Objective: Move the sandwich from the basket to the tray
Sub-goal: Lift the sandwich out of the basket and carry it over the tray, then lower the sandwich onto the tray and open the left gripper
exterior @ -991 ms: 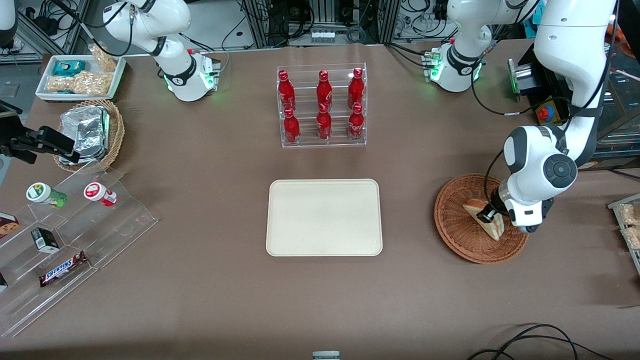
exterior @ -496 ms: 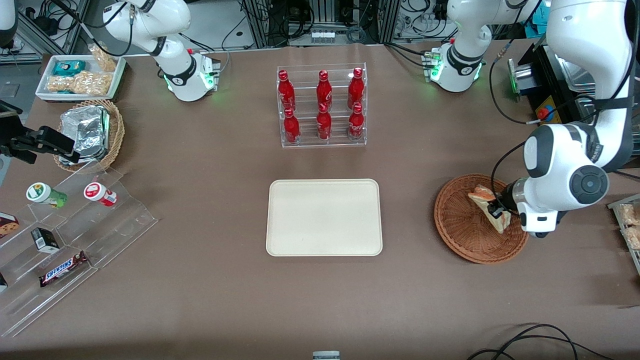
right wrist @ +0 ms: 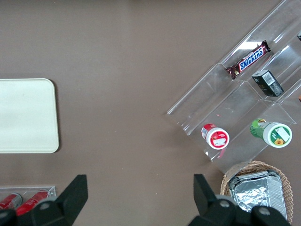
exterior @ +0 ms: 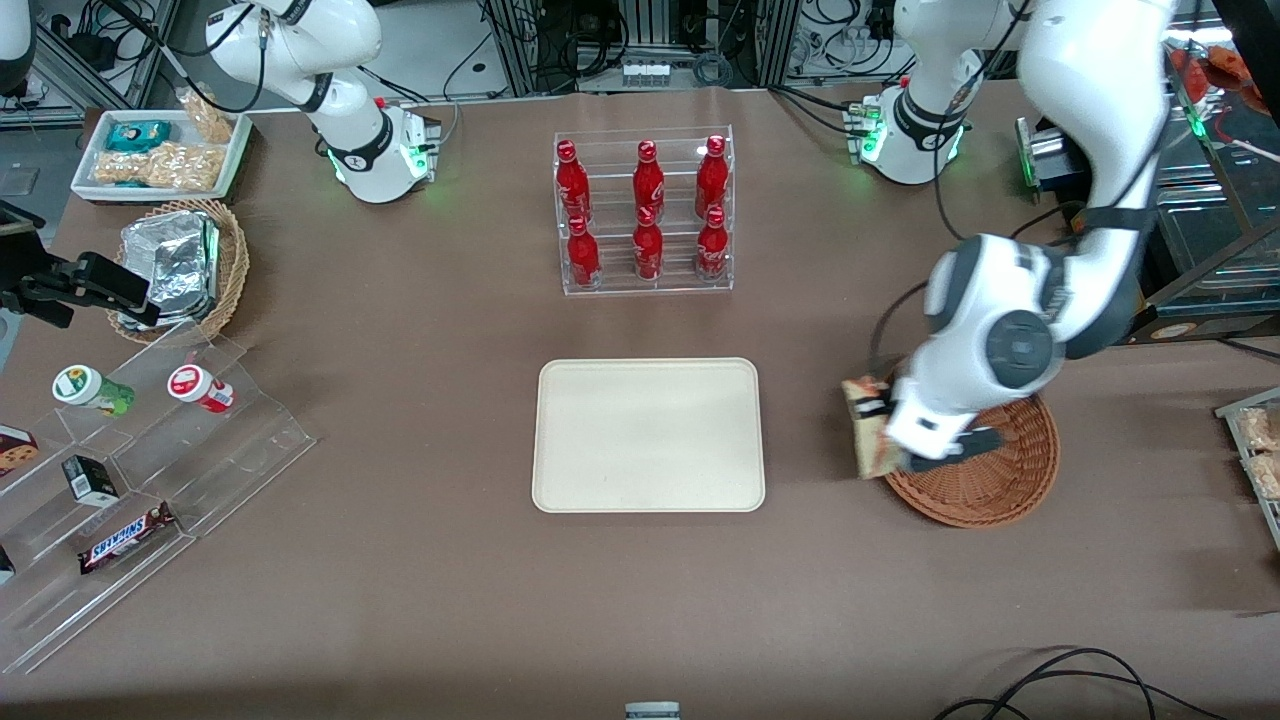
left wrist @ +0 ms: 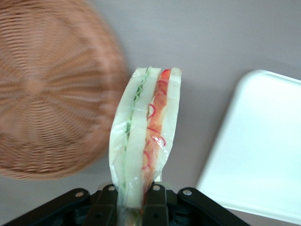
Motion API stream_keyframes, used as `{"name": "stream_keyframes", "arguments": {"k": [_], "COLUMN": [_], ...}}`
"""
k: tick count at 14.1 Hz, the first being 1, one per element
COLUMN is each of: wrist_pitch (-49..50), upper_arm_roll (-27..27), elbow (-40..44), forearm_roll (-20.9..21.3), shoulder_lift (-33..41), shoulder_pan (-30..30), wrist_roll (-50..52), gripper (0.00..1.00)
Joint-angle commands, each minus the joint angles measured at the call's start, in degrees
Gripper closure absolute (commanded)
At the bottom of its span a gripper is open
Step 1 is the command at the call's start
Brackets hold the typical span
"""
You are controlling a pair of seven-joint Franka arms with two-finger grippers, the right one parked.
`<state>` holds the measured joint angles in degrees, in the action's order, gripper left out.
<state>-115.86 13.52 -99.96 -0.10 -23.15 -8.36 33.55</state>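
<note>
- Front view shows the gripper of the working left arm raised over the edge of the basket that faces the tray, with the sandwich in its grasp.
- Its fingers pinch the sandwich by one end: in the left wrist view the wrapped wedge stands up out of the gripper, white bread outside, green and red-orange filling showing along the cut edge.
- That sandwich is clear of the wicker; it hangs over the brown table just at the basket's rim, between basket and tray, and nearer to the basket.
- Nothing else lies in the basket as far as the wrist camera shows, and the tray carries nothing.
- Done, by my reading: the pick and the lift out of the basket.
- Left to do: carry the sandwich across the strip of table to the tray, lower it onto the cream surface, open the fingers and draw the arm away.
- I would put the task near its halfway mark, with the transfer under way and the placing not yet begun.
- Well away from the route, the rack of red bottles stands farther from the front camera than the tray.
</note>
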Motion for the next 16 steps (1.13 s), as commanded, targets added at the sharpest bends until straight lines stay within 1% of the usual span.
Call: {"name": "stream_keyframes", "arguments": {"k": [1, 4, 7, 8, 11, 16], "wrist_pitch": [0.6, 0.4, -1.2, -2.9, -6.3, -9.8], "upper_arm_roll": [-0.2, -0.4, -0.4, -0.4, -0.5, -0.3], "elbow": [9.0, 15.4, 22.2, 24.1, 25.4, 25.2], "forearm_roll": [0.5, 0.7, 6.4, 7.7, 8.2, 8.1], "shoulder_lift": [-7.1, -12.3, -18.1, -20.2, -22.7, -24.7], "shoulder_pan": [-6.9, -13.5, -18.9, -20.0, -23.2, -25.4], "wrist_roll": [2.8, 6.3, 14.4, 16.3, 20.2, 22.3], "gripper": [0.98, 0.99, 1.00, 1.00, 1.00, 0.99]}}
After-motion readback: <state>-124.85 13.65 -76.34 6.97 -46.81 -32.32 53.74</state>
